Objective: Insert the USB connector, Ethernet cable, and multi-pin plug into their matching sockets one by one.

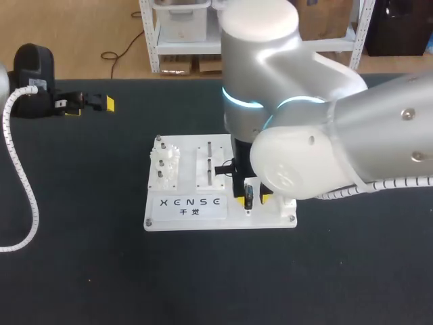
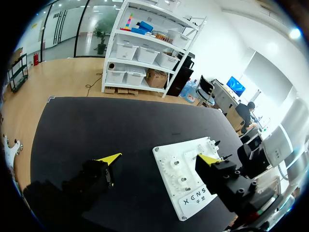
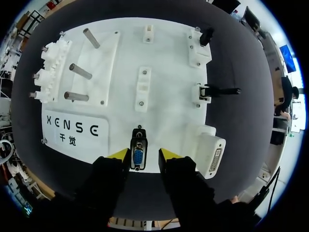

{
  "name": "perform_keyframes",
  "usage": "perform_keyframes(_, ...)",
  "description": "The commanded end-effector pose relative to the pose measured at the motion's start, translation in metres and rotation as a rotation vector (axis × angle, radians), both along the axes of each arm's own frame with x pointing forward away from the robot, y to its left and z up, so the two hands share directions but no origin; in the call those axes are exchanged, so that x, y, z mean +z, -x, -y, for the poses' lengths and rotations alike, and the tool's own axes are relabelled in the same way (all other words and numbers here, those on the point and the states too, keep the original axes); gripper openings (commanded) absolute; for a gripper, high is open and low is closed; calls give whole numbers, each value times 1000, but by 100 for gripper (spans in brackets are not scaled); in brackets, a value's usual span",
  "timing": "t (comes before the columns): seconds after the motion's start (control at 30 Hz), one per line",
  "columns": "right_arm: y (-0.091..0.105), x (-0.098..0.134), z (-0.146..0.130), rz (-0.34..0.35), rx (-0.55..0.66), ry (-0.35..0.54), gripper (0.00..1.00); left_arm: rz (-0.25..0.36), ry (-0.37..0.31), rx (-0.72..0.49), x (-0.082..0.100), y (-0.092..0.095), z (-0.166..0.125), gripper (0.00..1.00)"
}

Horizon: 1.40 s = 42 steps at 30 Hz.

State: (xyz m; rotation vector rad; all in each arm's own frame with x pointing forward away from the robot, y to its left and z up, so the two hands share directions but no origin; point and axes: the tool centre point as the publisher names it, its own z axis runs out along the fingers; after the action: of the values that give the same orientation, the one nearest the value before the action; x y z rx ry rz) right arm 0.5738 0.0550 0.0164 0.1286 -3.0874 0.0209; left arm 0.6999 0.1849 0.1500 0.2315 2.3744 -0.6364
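Dark worktop (image 1: 81,203), white socket board (image 1: 203,218) beneath right pincer (image 3: 145,154) (released, straddling), multi-pin plug (image 3: 138,157) between its fingers, left pincer (image 2: 159,159) spread wide.

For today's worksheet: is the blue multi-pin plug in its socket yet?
Out: the plug sits within the right pincer, apart from the white socket beside it.

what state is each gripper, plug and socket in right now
right gripper: open, one finger on each side of the plug
left gripper: open, empty, off the board
multi-pin plug: upright, blue face up, not in its socket
white multi-pin socket: empty
ethernet cable: sticking out of a white block
usb connector: sitting in a white block at the board's corner
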Motion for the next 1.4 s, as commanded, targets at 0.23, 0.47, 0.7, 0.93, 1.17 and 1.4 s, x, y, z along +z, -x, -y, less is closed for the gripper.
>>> perform_keyframes(0.23,-5,-8,-5,-18,-7,22,39,0,0,0,0,0,0,100)
perform_keyframes(0.47,-6,-7,-5,-15,-13,19,34,0,0,0,0,0,0,100)
perform_keyframes(0.7,-7,-6,-6,-12,-19,19,29,0,0,0,0,0,0,100)
perform_keyframes(0.93,-7,-7,-7,-13,-29,17,24,0,0,0,0,0,0,100)
perform_keyframes(1.17,-9,-7,-7,-12,-36,14,18,0,0,0,0,0,0,100)
perform_keyframes(1.4,-8,-3,-10,10,-19,25,2,0,0,0,0,0,0,100)
